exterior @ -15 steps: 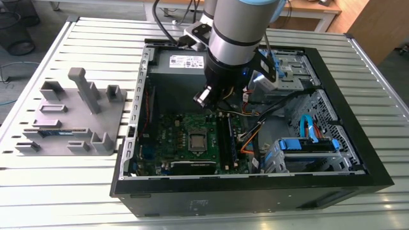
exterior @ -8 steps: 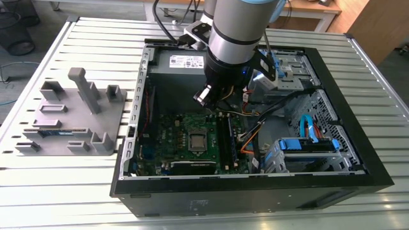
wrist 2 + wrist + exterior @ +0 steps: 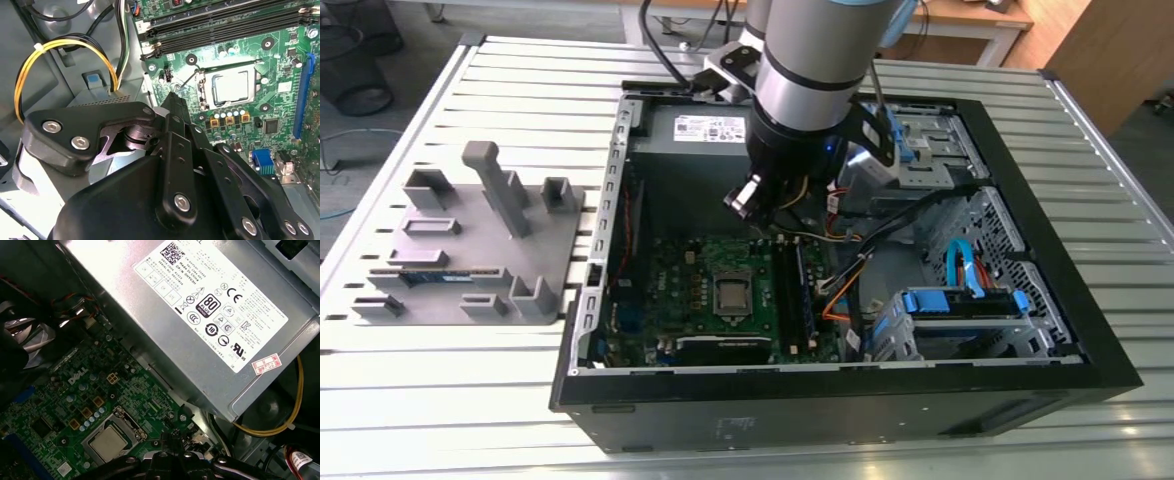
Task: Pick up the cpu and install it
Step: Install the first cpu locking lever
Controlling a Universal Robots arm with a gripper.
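- The cpu [image 3: 230, 86] lies flat in its socket on the green motherboard [image 3: 280, 107], its silver-grey top facing up and framed by the socket's metal bracket; in the first wrist view the cpu [image 3: 107, 440] sits the same way.
- In the exterior view the cpu [image 3: 732, 292] is near the middle of the motherboard [image 3: 680, 300], inside the open black computer case [image 3: 854, 400] lying on its side on the slatted metal counter [image 3: 454, 400].
- The gripper [image 3: 761, 205] hangs on the arm [image 3: 821, 60] above the motherboard, between the cpu and the grey power supply [image 3: 700, 130], and is apart from the cpu.
- In the second wrist view the gripper [image 3: 172, 102] shows its black linkages and bolts, and the fingers [image 3: 176, 107] come together to a narrow tip with nothing between them; the tip is beside the socket, not over it.
- In the first wrist view the gripper [image 3: 170, 440] is just beside the cpu's socket, with the power supply [image 3: 210, 315] and its white label just beyond it.
- Yellow and black cables [image 3: 55, 55] loop off the motherboard's edge beside the gripper body.
- Black memory slots [image 3: 225, 22] run along the motherboard past the cpu.
- A blue drive bracket [image 3: 967, 300] sits in the case toward the exterior view's right of the motherboard.
- A grey parts fixture [image 3: 467, 245] stands on the counter, to the exterior view's left of the case.
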